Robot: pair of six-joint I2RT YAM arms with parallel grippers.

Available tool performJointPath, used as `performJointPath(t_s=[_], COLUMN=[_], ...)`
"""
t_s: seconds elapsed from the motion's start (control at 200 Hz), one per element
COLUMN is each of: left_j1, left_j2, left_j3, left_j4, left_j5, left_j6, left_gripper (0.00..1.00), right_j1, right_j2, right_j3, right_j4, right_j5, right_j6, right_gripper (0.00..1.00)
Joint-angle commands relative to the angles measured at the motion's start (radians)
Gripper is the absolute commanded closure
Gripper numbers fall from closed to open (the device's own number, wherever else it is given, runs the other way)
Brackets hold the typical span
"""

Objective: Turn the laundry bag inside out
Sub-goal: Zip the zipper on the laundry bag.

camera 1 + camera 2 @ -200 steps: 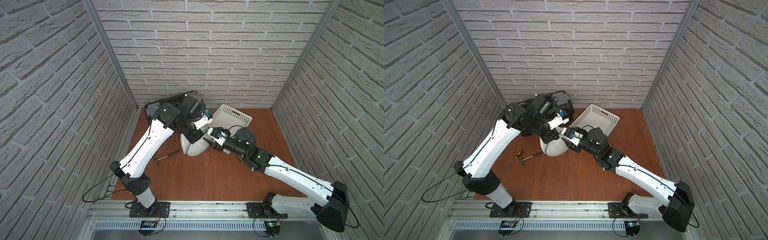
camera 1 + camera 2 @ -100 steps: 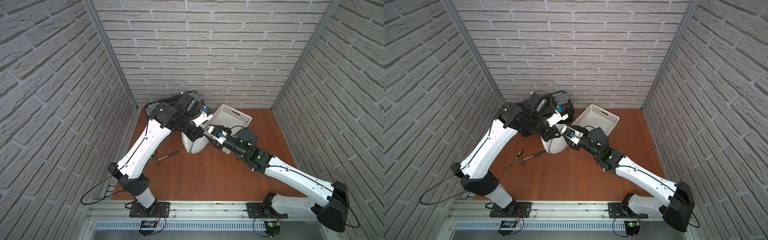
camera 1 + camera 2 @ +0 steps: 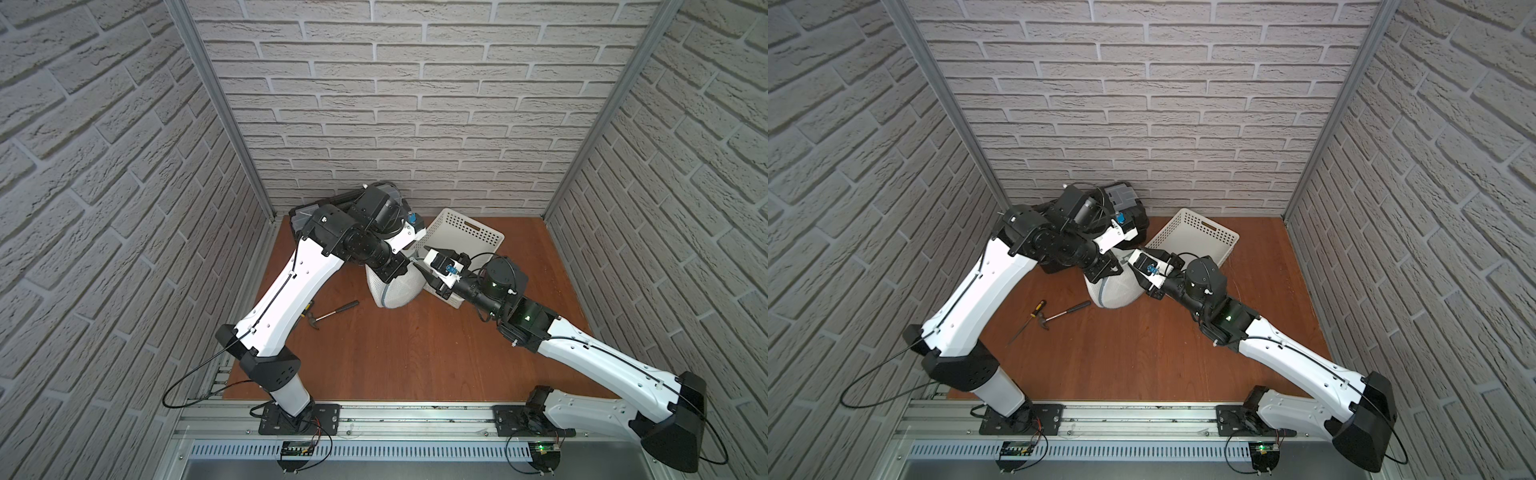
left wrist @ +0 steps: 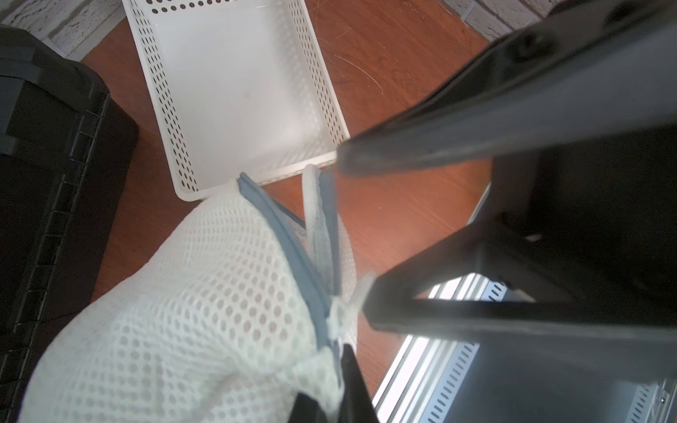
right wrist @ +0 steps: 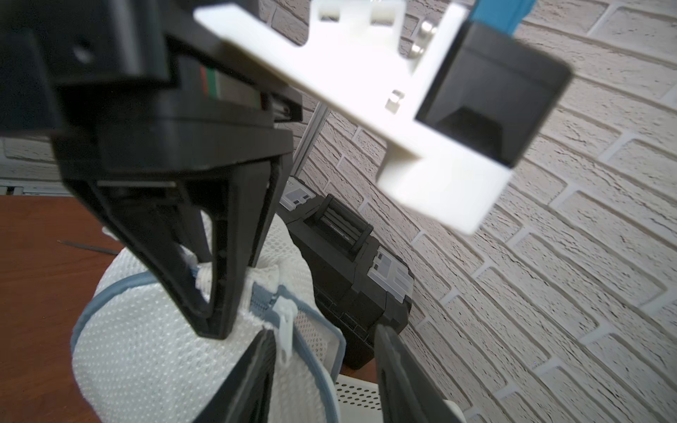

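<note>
- Over the counter (image 3: pixel 395 357), the laundry bag (image 3: pixel 392 291) is hanging from the left jaws as a puffed white mesh dome. Seen from above, it is hanging just in front of the near corner of the white basket (image 3: pixel 478 232) and near the black toolbox (image 3: pixel 1125 208).
- The left jaws are clamping shut on a fold of mesh at the bag's top, beside the grey zipper (image 4: pixel 289 249). By my reading they are anchoring the fabric so it is not sliding when the zipper is worked.
- The right jaws are standing partly apart around the white zipper pull (image 5: pixel 285 318), 1 on each side, gripping nothing. They are seemingly lining up to pinch it.
- The zipper is showing partly open in the left wrist view, its 2 grey edges splitting apart beyond the pull. The turning itself is not yet starting, and the mouth is probably needing to be wider first.
- A hammer (image 3: pixel 336 312) and a screwdriver (image 3: pixel 1025 322) are lying on the counter, on the far side of the bag from the basket, away from the jaws.
- Both sets of jaws are crowding each other above the bag, and the basket is sitting well below the right jaws, leaving room to draw back that way.
</note>
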Motion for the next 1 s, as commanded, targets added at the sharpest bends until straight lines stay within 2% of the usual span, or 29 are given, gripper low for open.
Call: performJointPath(t_s=[0.0,0.17,0.44,0.51,0.705,0.995], left_j1=[0.001,-0.001,0.0,-0.001,-0.002,-0.002], left_j2=[0.0,-0.002,-0.005,-0.008,-0.024,-0.042], left_j3=[-0.004,-0.004,-0.008,-0.01,-0.022,-0.04], left_j4=[-0.011,-0.01,-0.006,0.0,0.021,0.045], left_j5=[-0.023,-0.01,-0.012,-0.005,0.001,0.001], left_j6=[0.007,0.007,0.012,0.023,0.038,0.036], left_gripper=[1.0,1.0,1.0,1.0,1.0,1.0], right_j1=[0.004,0.004,0.005,0.005,0.005,0.005], right_j2=[-0.02,-0.014,-0.015,-0.002,0.03,0.045], right_j3=[0.008,0.011,0.011,0.018,0.034,0.031], right_j4=[0.055,0.052,0.024,0.018,0.001,-0.004], right_j5=[0.007,0.012,-0.095,-0.078,-0.061,-0.08], right_j6=[0.028,0.024,0.041,0.053,0.087,0.099], right_gripper=[0.51,0.51,0.48,0.5,0.67,0.66])
